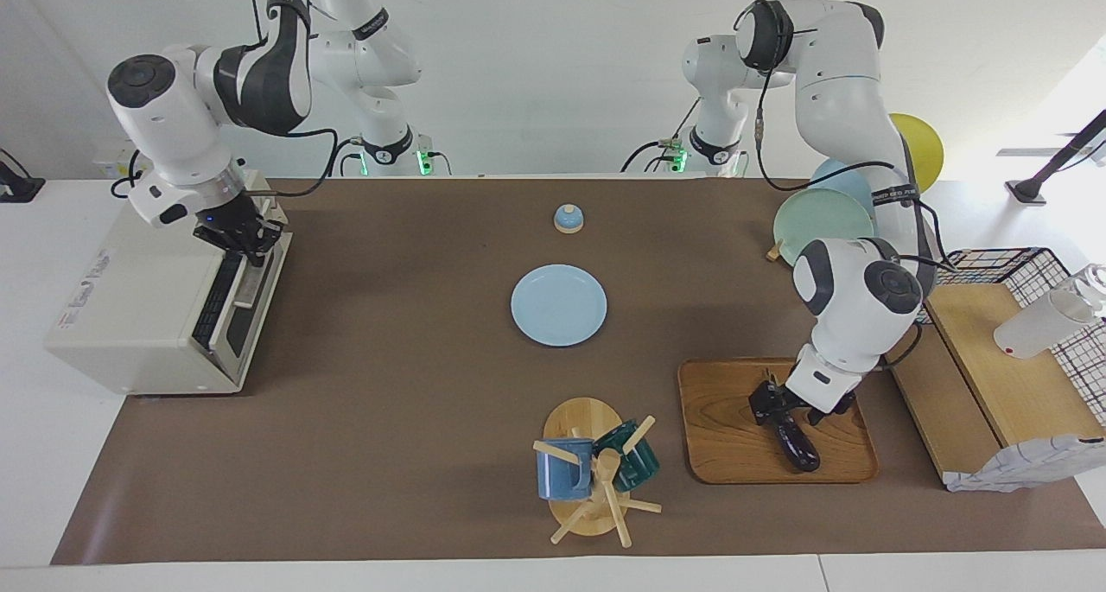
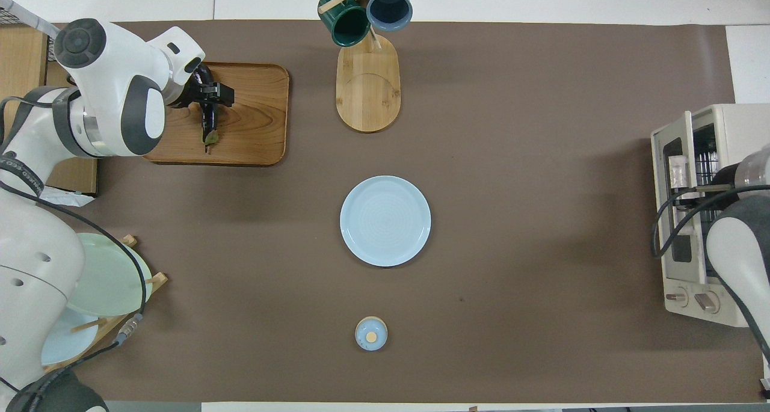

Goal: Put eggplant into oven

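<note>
Left gripper (image 1: 775, 402) down on eggplant (image 1: 797, 445), fingers astride it near its robot-side end; I cannot tell whether clamped yet. Eggplant lies on wooden tray (image 1: 726, 428), at left arm's end of table, well apart from oven (image 1: 130, 315). Right gripper (image 1: 244, 233) at top edge of oven door, which looks barely ajar; grip unreadable. My worry: off-centre hold lets long glossy eggplant swing or slip in transit. Door not down blocks entry.
</note>
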{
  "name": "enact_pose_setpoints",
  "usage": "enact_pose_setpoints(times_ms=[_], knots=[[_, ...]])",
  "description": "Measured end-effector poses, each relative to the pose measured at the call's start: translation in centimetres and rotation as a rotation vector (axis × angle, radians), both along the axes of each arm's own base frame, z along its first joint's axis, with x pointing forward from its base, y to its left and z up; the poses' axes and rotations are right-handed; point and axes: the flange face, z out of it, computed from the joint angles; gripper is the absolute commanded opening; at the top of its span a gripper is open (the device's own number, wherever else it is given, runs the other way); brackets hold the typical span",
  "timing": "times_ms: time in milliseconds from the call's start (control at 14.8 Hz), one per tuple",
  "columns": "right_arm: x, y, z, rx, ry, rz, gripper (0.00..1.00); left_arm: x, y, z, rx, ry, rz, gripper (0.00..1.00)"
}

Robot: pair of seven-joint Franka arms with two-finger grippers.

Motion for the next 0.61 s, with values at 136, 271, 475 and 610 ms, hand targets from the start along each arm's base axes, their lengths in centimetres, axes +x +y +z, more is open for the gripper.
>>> enact_pose_setpoints(times_ms=[136,271,475,610], knots=[[0.1,1.5,-0.9,0.006,-0.005,0.017,0.00,-0.2,-0.2,-0.3,0.000,0.006,-0.003,0.84],[0.3,2.7,-1.8,0.012,-0.009,0.033,0.00,-0.2,-0.2,-0.3,0.000,0.007,-0.002,0.67],[0.8,4.3,-3.9,0.029,-0.018,0.051,0.00,-0.2,-0.2,-0.4,0.000,0.008,-0.002,0.22],[1.1,5.7,-5.6,0.032,-0.020,0.075,0.00,-0.2,-0.1,-0.3,0.000,0.008,-0.001,0.00]])
